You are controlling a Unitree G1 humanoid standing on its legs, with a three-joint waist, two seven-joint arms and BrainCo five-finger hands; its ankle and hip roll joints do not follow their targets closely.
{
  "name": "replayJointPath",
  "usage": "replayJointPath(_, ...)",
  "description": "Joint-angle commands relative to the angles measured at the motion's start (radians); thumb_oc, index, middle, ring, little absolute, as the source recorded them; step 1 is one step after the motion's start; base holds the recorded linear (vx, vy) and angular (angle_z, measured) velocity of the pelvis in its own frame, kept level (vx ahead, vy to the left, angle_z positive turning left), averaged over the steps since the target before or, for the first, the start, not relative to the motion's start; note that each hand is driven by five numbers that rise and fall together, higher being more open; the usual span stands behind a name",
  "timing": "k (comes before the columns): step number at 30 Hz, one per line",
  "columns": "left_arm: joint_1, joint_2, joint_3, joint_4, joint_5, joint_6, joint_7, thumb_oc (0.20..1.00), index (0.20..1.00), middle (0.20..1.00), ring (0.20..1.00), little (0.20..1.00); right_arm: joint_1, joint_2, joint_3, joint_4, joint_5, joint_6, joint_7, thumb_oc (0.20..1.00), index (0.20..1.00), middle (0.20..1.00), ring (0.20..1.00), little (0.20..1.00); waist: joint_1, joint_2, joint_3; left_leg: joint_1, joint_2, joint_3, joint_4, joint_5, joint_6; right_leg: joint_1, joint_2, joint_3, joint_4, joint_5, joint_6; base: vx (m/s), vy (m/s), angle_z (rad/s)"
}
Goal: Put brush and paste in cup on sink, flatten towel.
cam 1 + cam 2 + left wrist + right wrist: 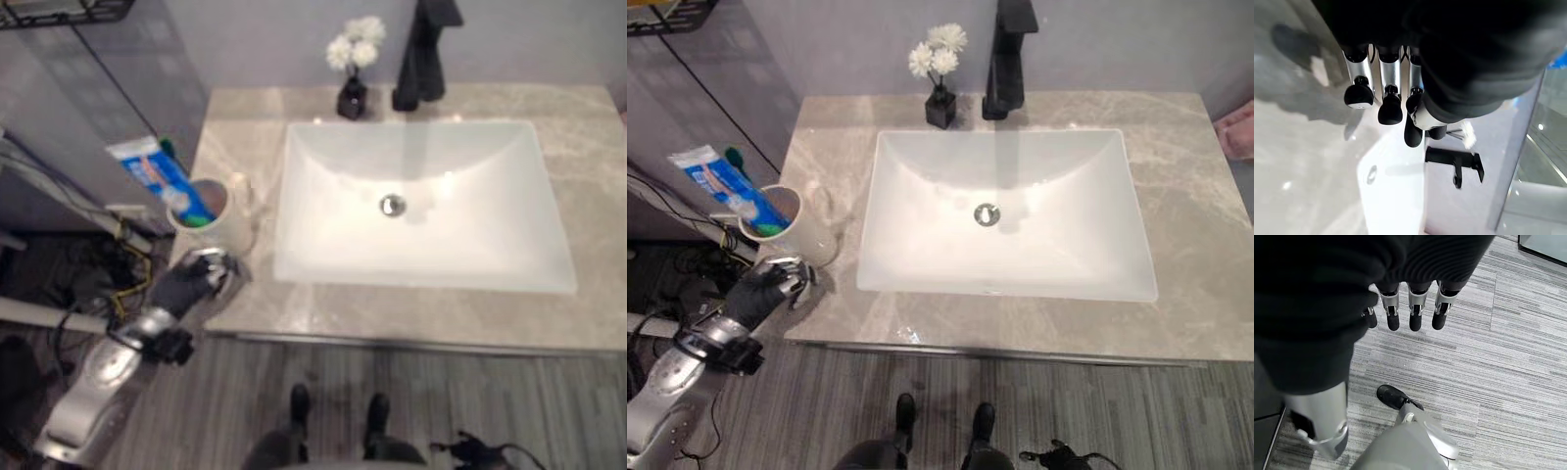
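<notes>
— Left hand (774,284) sat empty, fingers relaxed, at the tabletop's (1176,313) left front edge, just before the cup (789,227)?
— Yes; paste (720,181) and brush (733,157) stood inside. Right hand (1410,308) hung slack over the floor. Towel (1239,132), right edge, probably needs flattening next.

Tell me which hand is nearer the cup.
Left. The left hand sits at the counter's front left corner, just in front of the cup. The right hand hangs over the carpeted floor, away from the counter.
</notes>
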Motion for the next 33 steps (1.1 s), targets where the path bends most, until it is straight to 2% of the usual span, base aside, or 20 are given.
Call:
replayJointPath(1,-0.03,-0.035,0.042,-0.042,0.009,-0.061,0.037,0.2,0.2,0.2,0.2,0.2,-0.012,-0.002,0.043,-0.009,0.036,0.004,-0.02,1.0,1.0,1.0,1.0,1.0,-0.03,-0.006,-0.01,-0.029,0.038,-0.001,0.012,-0.015,-0.01,0.014,-0.03,0.026,-0.001,-0.011,0.024,0.02,-0.011,-0.09)
replayJointPath(11,-0.101,-0.103,0.064,0.015,0.085,-0.08,0.105,0.2,0.2,0.2,0.2,0.2,-0.022,-0.005,0.04,-0.028,0.052,0.002,-0.031,1.0,1.0,1.0,1.0,1.0,-0.036,-0.02,0.0,-0.044,0.045,0.007,0.012,-0.017,-0.009,-0.009,-0.024,0.04,-0.001,-0.011,0.022,0.01,-0.004,-0.07)
replayJointPath(22,-0.163,-0.126,0.08,0.067,0.118,-0.093,0.144,0.2,0.2,0.2,0.2,0.2,-0.023,-0.004,0.045,-0.042,0.062,0.002,-0.032,1.0,1.0,1.0,1.0,1.0,-0.041,-0.038,0.018,-0.063,0.048,0.008,0.012,-0.014,-0.009,-0.031,-0.02,0.05,-0.001,-0.007,0.021,0.0,0.0,-0.01)
replayJointPath(25,-0.176,-0.144,0.096,0.079,0.124,-0.103,0.166,0.2,0.2,0.2,0.2,0.2,-0.025,-0.006,0.001,-0.04,0.121,-0.006,-0.045,1.0,1.0,1.0,1.0,1.0,-0.043,-0.042,0.023,-0.074,0.047,0.01,0.012,-0.014,-0.007,-0.045,-0.021,0.055,-0.001,-0.004,0.023,0.01,0.011,-0.02)
replayJointPath(33,-0.184,-0.122,0.137,0.089,0.128,-0.118,0.18,0.2,0.2,0.2,0.2,0.2,-0.039,-0.021,-0.01,-0.034,0.131,-0.007,-0.047,1.0,1.0,1.0,1.0,1.0,-0.037,-0.049,0.023,-0.1,0.05,0.014,0.012,-0.012,-0.007,-0.078,-0.019,0.067,-0.001,0.003,0.028,0.02,0.021,-0.06)
